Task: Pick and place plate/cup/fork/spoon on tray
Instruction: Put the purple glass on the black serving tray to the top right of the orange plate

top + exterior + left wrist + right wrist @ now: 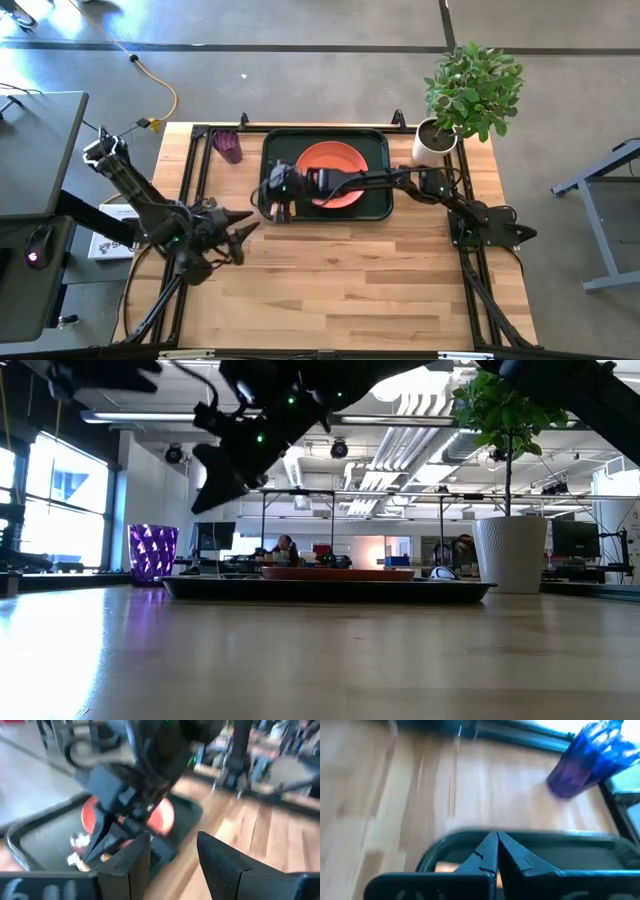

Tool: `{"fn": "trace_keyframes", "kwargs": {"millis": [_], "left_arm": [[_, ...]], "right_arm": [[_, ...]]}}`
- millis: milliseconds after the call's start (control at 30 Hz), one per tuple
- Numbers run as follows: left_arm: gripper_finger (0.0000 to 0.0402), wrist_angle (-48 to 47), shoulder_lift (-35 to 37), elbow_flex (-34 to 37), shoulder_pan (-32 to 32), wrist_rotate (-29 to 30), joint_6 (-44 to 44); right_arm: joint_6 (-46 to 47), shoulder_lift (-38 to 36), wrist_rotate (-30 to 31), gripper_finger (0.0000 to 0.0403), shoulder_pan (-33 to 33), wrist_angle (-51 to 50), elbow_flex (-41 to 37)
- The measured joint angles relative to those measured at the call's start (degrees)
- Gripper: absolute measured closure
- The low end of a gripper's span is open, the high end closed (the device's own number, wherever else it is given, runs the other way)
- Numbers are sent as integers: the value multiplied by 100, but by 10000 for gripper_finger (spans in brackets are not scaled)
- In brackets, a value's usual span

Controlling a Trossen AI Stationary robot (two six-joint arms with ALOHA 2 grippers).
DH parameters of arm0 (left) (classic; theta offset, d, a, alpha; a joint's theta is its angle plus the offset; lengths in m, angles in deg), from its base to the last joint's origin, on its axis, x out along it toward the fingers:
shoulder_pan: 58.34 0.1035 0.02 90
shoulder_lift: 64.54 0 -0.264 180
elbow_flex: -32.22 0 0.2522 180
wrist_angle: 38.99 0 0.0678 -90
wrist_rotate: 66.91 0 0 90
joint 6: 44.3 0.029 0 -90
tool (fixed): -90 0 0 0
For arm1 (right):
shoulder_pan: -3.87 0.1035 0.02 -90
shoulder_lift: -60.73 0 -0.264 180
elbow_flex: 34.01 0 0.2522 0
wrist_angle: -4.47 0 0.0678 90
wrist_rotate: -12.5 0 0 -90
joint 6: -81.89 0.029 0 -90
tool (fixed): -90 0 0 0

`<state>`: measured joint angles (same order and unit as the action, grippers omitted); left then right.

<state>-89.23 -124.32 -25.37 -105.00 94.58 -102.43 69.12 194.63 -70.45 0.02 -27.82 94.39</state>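
Note:
The dark tray (376, 205) lies at the table's far middle with the coral-orange plate (335, 165) flat in it. The purple cup (227, 146) stands on the table left of the tray and also shows in the right wrist view (585, 762). Two silver utensil ends (79, 841) and an orange handle (104, 857) lie in the tray's near-left corner; I cannot tell fork from spoon. My right gripper (281, 200) hovers shut above that corner, with nothing seen between its fingers (496, 852). My left gripper (245, 232) is open and empty over the table, near-left of the tray.
A white pot with a green plant (437, 140) stands at the table's far right corner. Black frame bars (192, 165) run along the table's left, right and far edges. Bare wood (350, 280) fills the near half.

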Motion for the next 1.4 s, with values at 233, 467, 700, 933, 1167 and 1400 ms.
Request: {"fn": "trace_keyframes", "kwargs": {"millis": [233, 467, 700, 933, 1167, 1400], "left_arm": [[248, 42, 475, -19, -77, 400, 534], [248, 52, 721, -19, -76, 747, 1019], [248, -19, 856, -19, 262, 969, 1192], [248, 37, 1016, -19, 602, 864, 1182], [248, 45, 950, -25, 653, 523, 1176], [248, -10, 689, -17, 721, 727, 1228]], "right_arm": [[169, 55, -538, 399, -314, 1088, -17], [221, 47, -899, 319, -771, 1967, -16], [379, 314, -921, 227, -899, 2928, 21], [238, 1495, -871, 205, -880, 2954, 1720], [-125, 1778, -361, 205, -895, 3887, 1623], [-22, 1830, -366, 205, -1183, 3931, 1660]]}}
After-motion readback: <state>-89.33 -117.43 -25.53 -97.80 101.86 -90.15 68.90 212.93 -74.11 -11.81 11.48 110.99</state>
